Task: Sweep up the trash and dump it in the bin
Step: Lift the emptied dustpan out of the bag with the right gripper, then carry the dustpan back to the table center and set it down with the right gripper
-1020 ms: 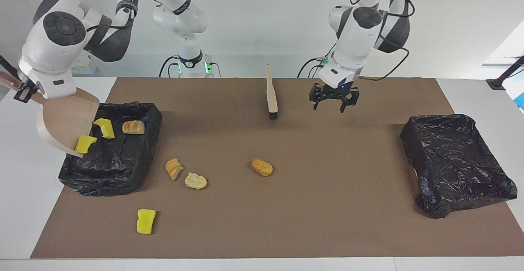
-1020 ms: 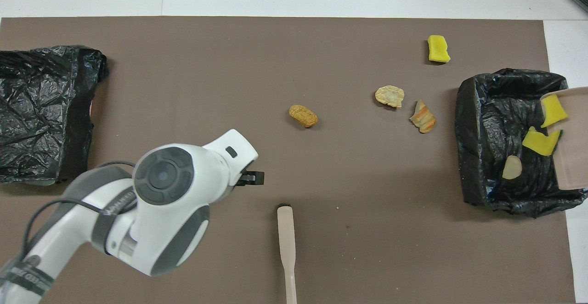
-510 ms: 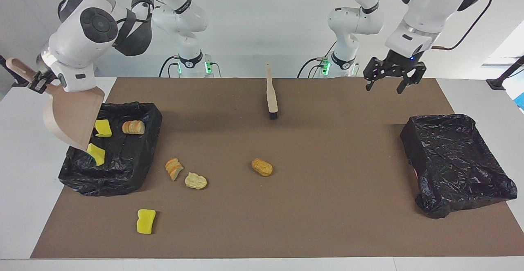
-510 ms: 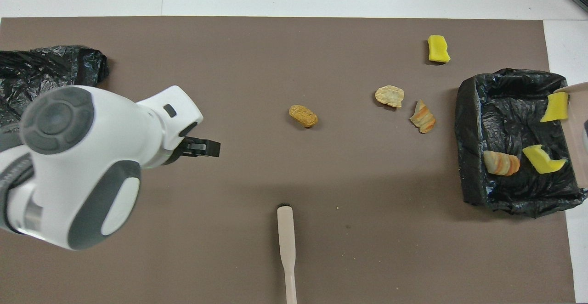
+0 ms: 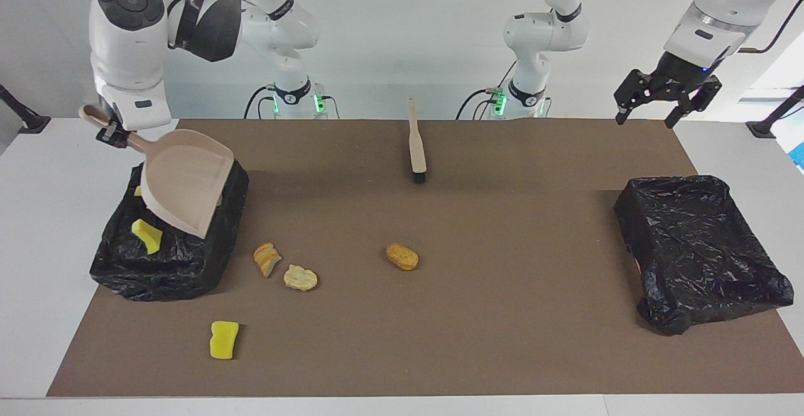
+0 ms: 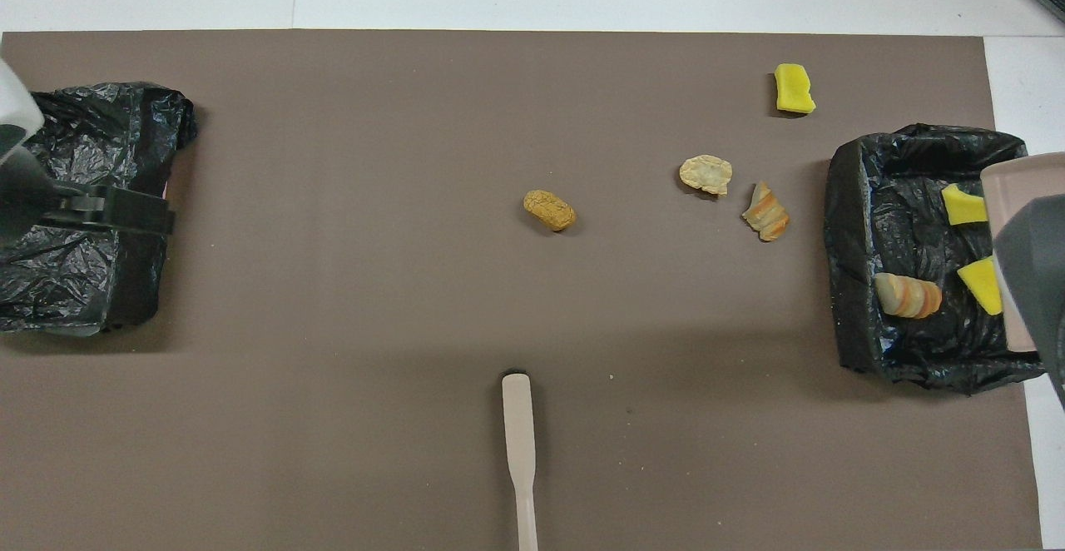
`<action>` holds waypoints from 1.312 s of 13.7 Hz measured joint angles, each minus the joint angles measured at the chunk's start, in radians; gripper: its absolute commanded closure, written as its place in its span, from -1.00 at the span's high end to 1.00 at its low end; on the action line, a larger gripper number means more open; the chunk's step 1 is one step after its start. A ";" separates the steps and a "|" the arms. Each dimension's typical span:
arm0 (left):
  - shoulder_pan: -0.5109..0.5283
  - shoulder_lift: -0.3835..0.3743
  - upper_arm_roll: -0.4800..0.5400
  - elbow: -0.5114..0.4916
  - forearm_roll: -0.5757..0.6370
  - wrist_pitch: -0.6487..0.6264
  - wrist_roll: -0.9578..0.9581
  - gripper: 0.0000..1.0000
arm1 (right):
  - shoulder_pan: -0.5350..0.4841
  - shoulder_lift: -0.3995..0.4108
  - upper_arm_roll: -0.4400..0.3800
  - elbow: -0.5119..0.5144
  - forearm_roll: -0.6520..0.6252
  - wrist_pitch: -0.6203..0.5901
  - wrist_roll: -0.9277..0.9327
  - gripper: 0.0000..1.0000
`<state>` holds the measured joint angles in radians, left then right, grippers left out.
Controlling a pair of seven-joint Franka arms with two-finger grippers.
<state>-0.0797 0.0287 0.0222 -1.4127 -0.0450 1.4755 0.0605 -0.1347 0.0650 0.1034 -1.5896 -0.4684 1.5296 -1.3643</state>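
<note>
We see the right gripper [image 5: 112, 132] clamped on the beige plastic dustpan [image 5: 182, 180], held empty over the black-lined bin [image 5: 169, 265]; the left gripper [image 5: 667, 98], fingers apart, waits.

Two glossy white jointed arms, rounded in shape; dark grey round caps on the joints, black padded bands at the elbows; black cables looped alongside; green lights at both bases; black skeletal left gripper [image 5: 666, 98] under a blue light at twelve o'clock.

Bright, even light; soft shadows; both views sharp.
</note>
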 measured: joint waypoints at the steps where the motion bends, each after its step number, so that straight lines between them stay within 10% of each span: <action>1: 0.000 0.008 -0.002 0.012 0.000 -0.005 0.007 1.00 | 0.000 -0.003 -0.001 -0.005 0.071 -0.003 0.064 -1.00; 18: 0.011 -0.032 -0.001 -0.032 0.000 -0.039 0.049 1.00 | 0.503 0.110 0.024 -0.122 0.493 0.299 1.721 -1.00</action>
<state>-0.0689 -0.0034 0.0214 -1.4452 -0.0449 1.4362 0.1099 0.3679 0.1752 0.1276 -1.7119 0.0244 1.8284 0.3569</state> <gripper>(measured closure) 0.000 0.674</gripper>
